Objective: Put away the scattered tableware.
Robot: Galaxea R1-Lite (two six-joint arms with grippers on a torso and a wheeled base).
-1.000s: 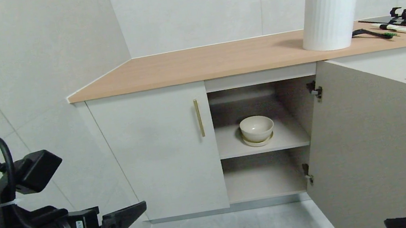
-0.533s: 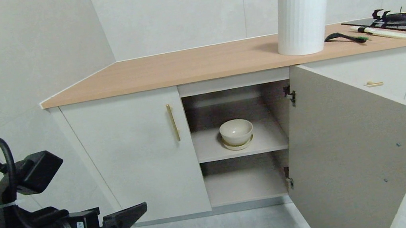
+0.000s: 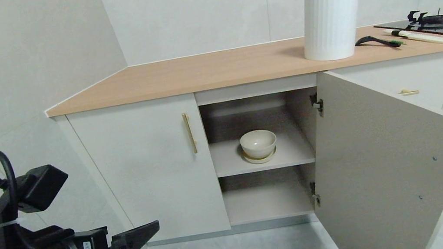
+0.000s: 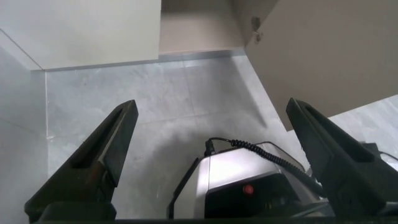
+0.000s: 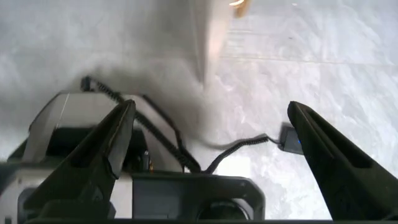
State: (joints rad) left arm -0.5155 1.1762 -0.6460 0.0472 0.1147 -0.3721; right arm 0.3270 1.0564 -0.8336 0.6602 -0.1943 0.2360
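Note:
A beige bowl (image 3: 258,142) sits on a small saucer (image 3: 259,158) on the upper shelf (image 3: 287,156) of the open cabinet. A black-handled utensil (image 3: 378,41) and a long white-handled one (image 3: 415,36) lie on the wooden counter (image 3: 196,73) at the far right. My left gripper (image 4: 211,109) hangs low at the left, over the floor in front of the cabinet; it is open and holds nothing, and one of its fingers (image 3: 135,239) points toward the cabinet. My right gripper (image 5: 211,109) is low at the right, open and holding nothing, beside the open door's edge (image 5: 208,37).
The right cabinet door (image 3: 385,161) swings far out into the floor space. The left door (image 3: 145,171) is closed, with a gold handle (image 3: 190,132). A tall white ribbed cylinder (image 3: 332,22) and a gas stove (image 3: 438,18) stand on the counter. The lower shelf (image 3: 268,201) is bare.
The whole head picture has shifted left, so the camera moved. The right arm has risen a little at the right edge. The left arm, bowl and door are unchanged.

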